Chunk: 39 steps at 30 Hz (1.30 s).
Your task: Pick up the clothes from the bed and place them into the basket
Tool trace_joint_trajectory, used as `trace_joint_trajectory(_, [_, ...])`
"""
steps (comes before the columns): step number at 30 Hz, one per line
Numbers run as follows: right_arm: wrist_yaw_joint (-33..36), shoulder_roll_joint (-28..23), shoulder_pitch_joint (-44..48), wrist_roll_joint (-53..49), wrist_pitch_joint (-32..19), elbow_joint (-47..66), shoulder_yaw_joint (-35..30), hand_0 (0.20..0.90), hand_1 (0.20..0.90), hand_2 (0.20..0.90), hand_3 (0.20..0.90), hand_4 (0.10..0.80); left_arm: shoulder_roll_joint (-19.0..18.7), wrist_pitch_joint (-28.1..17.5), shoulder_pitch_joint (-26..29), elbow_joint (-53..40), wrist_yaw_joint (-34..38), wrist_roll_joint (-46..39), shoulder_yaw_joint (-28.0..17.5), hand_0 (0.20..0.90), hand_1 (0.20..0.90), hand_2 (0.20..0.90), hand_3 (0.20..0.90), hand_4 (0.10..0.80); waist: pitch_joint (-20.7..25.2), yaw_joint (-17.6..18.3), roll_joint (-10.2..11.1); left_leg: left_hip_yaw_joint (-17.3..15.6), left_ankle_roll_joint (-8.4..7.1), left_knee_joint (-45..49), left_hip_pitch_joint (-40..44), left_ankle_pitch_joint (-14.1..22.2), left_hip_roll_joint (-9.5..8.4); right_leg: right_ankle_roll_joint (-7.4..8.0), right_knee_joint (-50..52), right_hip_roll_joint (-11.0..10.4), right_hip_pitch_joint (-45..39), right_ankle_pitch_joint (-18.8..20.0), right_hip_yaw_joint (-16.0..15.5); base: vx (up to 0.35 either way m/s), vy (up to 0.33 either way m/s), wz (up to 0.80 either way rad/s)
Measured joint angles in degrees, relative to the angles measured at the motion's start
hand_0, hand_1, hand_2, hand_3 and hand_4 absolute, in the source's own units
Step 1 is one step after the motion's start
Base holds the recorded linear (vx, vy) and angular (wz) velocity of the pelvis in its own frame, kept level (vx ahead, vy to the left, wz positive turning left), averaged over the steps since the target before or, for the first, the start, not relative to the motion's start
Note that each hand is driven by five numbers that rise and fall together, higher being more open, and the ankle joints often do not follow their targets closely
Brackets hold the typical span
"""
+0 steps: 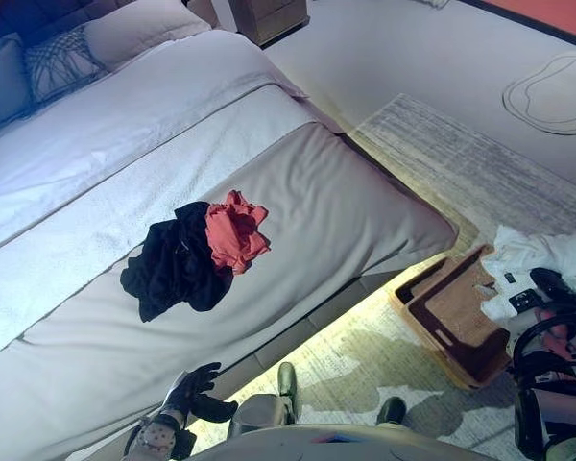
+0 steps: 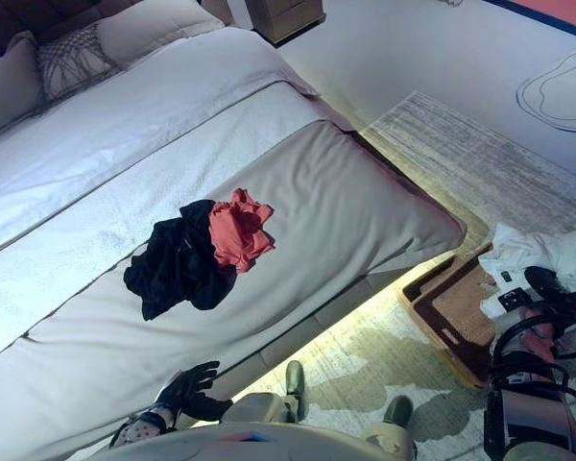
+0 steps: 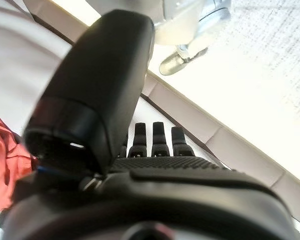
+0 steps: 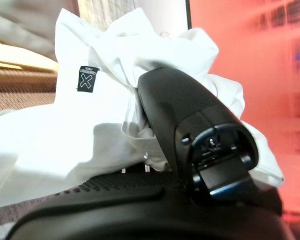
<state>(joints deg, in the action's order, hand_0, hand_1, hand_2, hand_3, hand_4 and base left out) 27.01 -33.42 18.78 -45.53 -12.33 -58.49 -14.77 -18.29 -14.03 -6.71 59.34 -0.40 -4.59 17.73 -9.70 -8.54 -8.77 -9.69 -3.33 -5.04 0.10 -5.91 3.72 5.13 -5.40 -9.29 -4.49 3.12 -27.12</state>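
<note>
A black garment and a red garment lie bunched together on the grey bed cover, near its front edge. The brown basket stands on the rug at the right of the bed's corner. My right hand is over the basket's right end, shut on a white garment. In the right wrist view my thumb presses into the bunched white cloth. My left hand is open and empty, low by the bed's front edge. Its straight fingers show with the red garment beyond.
Pillows lie at the head of the bed at the far left. A wooden nightstand stands behind the bed. A pale rug covers the floor by the bed, and a white cord loop lies at the far right.
</note>
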Motion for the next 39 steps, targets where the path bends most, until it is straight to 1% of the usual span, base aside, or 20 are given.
trace_joint_trajectory(1, [0.02,0.0,0.0,0.01,0.08,0.0,0.0,0.578,0.578,0.578,0.524,0.424,0.0,0.0,-0.04,0.03,0.0,0.0,0.0,0.9,0.9,0.9,0.9,0.8,0.0,0.01,0.0,0.02,-0.01,0.0,0.0,-0.01,0.0,0.0,0.08,-0.02,-0.04,0.0,-0.06,0.036,0.015,0.01])
trace_joint_trajectory(2, [0.15,0.0,-0.01,0.02,0.08,0.0,0.0,0.9,0.9,0.9,0.9,0.8,0.0,0.0,-0.03,0.03,0.0,0.0,0.0,0.9,0.9,0.9,0.9,0.8,-0.01,0.05,0.01,0.02,-0.01,0.0,0.01,-0.01,-0.01,0.0,0.09,-0.03,-0.07,0.0,-0.08,0.0,0.0,0.0])
trace_joint_trajectory(9, [0.35,0.0,-0.07,0.06,0.08,-0.06,-0.03,0.9,0.9,0.9,0.9,0.8,0.0,-0.75,0.11,0.04,-0.07,-0.03,0.0,0.9,0.9,0.9,0.9,0.8,-0.01,0.25,0.0,0.03,-0.51,0.0,0.06,-0.36,0.03,0.0,0.06,-0.02,-0.1,0.0,-0.06,-0.011,0.025,0.0])
trace_joint_trajectory(26, [-0.02,0.3,-2.96,0.72,0.04,-0.92,0.09,0.9,0.9,0.9,0.9,0.8,0.19,-1.09,0.14,0.01,-0.03,-0.02,0.02,0.9,0.9,0.9,0.9,0.8,-0.45,0.71,0.69,0.22,-0.53,-0.01,1.55,-0.4,0.29,0.18,-0.17,0.3,-1.68,-0.14,-0.09,-0.001,-0.015,0.0])
trace_joint_trajectory(29, [-0.07,0.52,-3.23,0.71,-0.03,-0.95,1.39,0.9,0.9,0.9,0.9,0.8,0.18,-1.01,0.15,0.04,0.0,-0.02,0.0,0.9,0.9,0.9,0.9,0.8,-0.5,0.73,1.29,0.34,-0.76,-0.01,1.62,-0.57,0.4,0.19,0.02,0.44,-1.83,-0.14,-0.13,-0.007,-0.025,0.01])
trace_joint_trajectory(33, [-0.39,1.02,-3.21,0.76,-0.02,-0.94,2.14,0.9,0.9,0.9,0.9,0.8,-0.11,-1.0,0.32,0.05,0.05,-0.04,-0.04,0.9,0.9,0.9,0.9,0.8,-0.41,0.15,2.68,0.5,-0.9,-0.01,1.63,-0.69,0.72,0.18,0.06,0.77,-1.9,-0.13,-0.21,-0.039,-0.01,0.01])
trace_joint_trajectory(39, [-2.77,1.51,-3.16,1.2,-0.02,-1.02,2.38,0.9,0.9,0.9,0.9,0.8,-0.44,-1.07,0.4,0.49,0.34,-0.43,-0.35,0.9,0.9,0.9,0.9,0.8,-0.09,-1.0,3.66,0.88,-1.23,0.0,1.7,-0.94,1.23,0.16,0.09,1.33,-2.24,-0.13,-0.52,0.002,-0.002,0.02])
